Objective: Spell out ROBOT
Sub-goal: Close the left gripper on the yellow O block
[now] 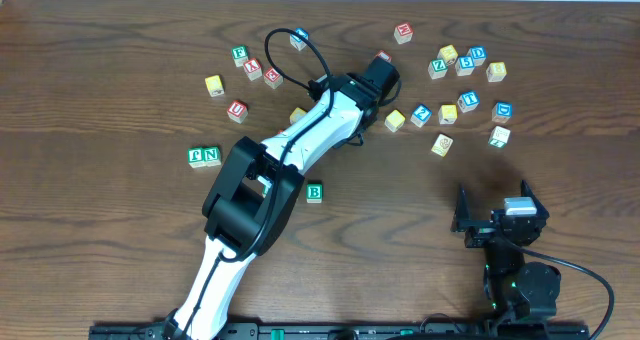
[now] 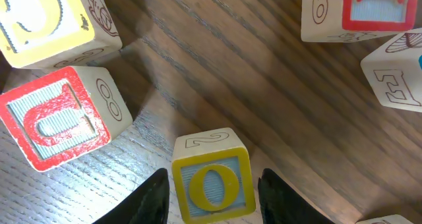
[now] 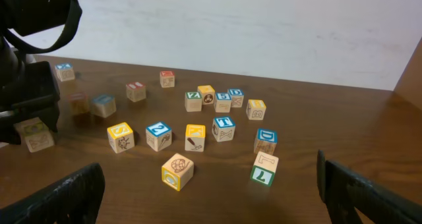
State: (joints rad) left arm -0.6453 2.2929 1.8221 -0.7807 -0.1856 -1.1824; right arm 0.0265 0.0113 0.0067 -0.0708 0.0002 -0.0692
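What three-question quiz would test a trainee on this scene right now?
1. True or false: the right fingers are closed on a cube.
2. Which letter shows on the yellow-faced cube that sits between the left fingers? A) U B) O C) B
3. In the left wrist view, what colour frames the U cube lying off to one side of it?
Key: 1 false; 2 B; 3 red.
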